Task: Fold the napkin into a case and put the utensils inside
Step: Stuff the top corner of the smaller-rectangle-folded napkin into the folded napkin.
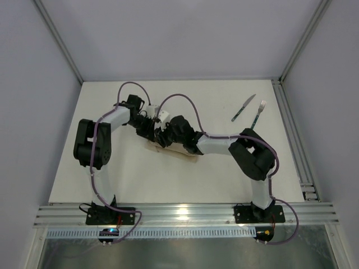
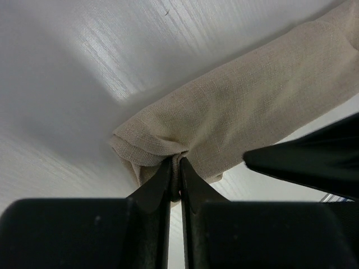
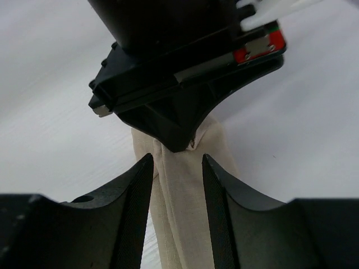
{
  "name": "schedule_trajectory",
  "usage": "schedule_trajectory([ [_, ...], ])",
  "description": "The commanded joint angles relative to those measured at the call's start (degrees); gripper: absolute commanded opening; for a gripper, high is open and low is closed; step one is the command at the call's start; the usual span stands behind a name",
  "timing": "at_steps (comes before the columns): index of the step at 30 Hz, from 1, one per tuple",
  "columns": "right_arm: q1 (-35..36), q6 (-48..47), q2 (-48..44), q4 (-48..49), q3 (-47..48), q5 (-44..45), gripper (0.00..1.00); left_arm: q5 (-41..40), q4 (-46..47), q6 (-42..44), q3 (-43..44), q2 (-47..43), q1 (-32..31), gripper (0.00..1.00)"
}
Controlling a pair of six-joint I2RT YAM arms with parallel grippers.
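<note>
**Item 1, napkin** point(image 2: 241, 106). We list it as a narrow beige oblong, already folded over on itself. It lies mid-counter beneath both wrists.

**Item 2, left gripper** point(image 2: 178, 162). Its jaws are pinched nearly together on a gathered tuck of cloth at one end of the napkin.

**Item 3, right gripper** point(image 3: 176, 162). Its jaws stand apart and straddle the same strip of cloth close to the left gripper's tip. They hold nothing.

**Item 4, knife** point(image 1: 243, 108) and **fork** point(image 1: 258, 114). They lie side by side near the far right corner, well apart from the napkin and not yet inside it.

**Handling note.** We judge the step in hand to be finishing the fold into a pouch.
- The pinched end should stay flat to the counter so the layers do not spring open.
- The free jaws should clear the cloth straight upward without snagging an edge.
- A mouth should be left open on the side facing the cutlery.

**Item 5, counter** point(image 1: 224, 179). It is white and matte, with a faint grain in the wrist views. Aluminium rails point(image 1: 291, 140) run along its right and near sides.

**Item 6, walls** point(image 1: 168, 33). Plain pale grey panels enclose the cell on three sides.
</note>
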Motion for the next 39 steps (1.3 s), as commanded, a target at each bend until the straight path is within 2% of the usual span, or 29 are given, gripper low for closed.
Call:
schedule_trajectory([
  [1,0.51,0.43,2.34,7.5,1.11,-4.01,0.44,1.85,-0.4,-0.5,0.77,-3.0,0.49,0.08],
  [7,1.74,0.16,4.64,8.83,1.63,-2.7,0.44,1.94,0.48,-1.56,0.77,-2.73,0.41,0.08],
  [22,2.44,1.04,10.61,4.26,6.55,3.01,0.44,2.82,0.48,-2.79,1.21,-2.29,0.41,0.08],
  [25,2.53,2.17,10.79,4.25,6.65,3.72,0.38,2.73,0.39,-2.7,1.21,-2.12,0.49,0.08],
  [28,2.44,3.49,10.53,4.43,6.3,3.72,0.22,2.38,0.39,-2.7,1.39,-1.77,0.49,0.1],
  [30,2.18,4.02,10.18,4.34,6.12,3.46,0.1,2.47,0.31,-2.79,1.56,-1.76,0.49,0.16],
  [32,1.48,5.77,9.92,4.34,5.77,2.5,0.05,2.2,0.39,-2.96,1.83,-2.2,0.49,0.22],
  [33,1.04,6.65,9.83,4.43,5.68,2.06,0.04,1.94,0.31,-2.88,2.18,-2.73,0.41,0.27],
  [39,-3.0,16.93,10.7,9.08,3.05,-3.22,0.04,-0.17,0.04,-2.7,3.93,-6.5,0.41,0.38],
])
